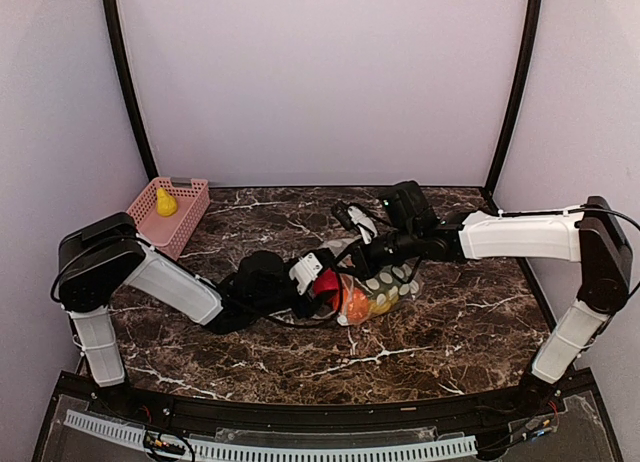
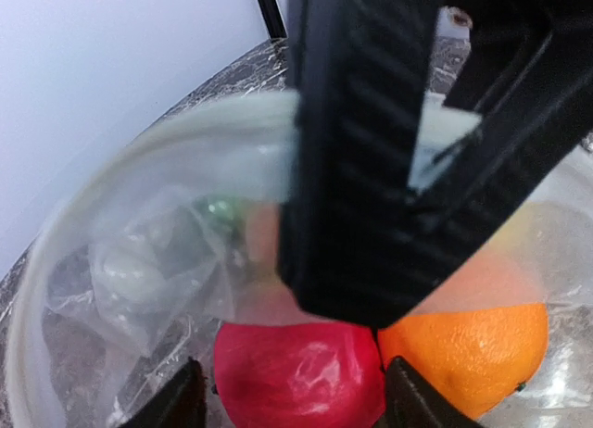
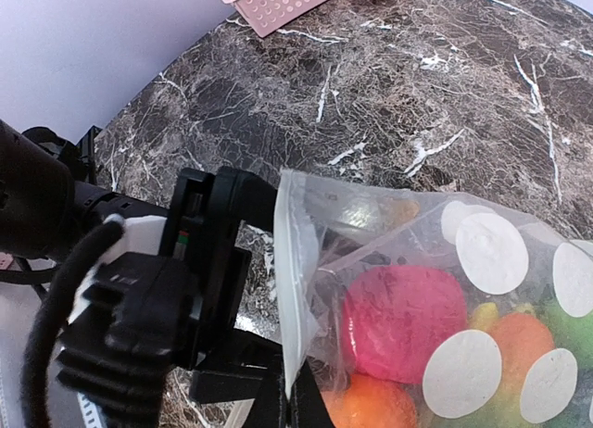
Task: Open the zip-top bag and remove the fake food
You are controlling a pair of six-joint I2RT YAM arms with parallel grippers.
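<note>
Zip-top bag [image 3: 371, 206]: lies on its side in the middle of the tabletop [image 1: 460, 332], mouth toward my left arm; floppy clear film, one face printed with pale round dots over green; a paler, stiffer zip strip [image 2: 139, 159] runs round the rim
Right fingers [image 2: 361, 150]: together, clamped on that rim strip; they lift the mouth into a wide loop
Left fingers [image 2: 181, 400]: apart, at the mouth, one tip on either side of the magenta ball [image 2: 296, 377]; whether they press on it I cannot tell
Fake food: the magenta ball sits nearest the mouth, the orange ball [image 2: 473, 354] touching it; yellow and green bits lie deeper in
Handling: I judge the fruits light, hard and glossy; a round one may squirt out of a pinch, so I would take it across its widest part; the film is likely to crumple and drag along
Elsewhere: pink basket [image 1: 185, 227], slotted plastic, at the far left; a yellow piece [image 1: 166, 203] in it
</note>
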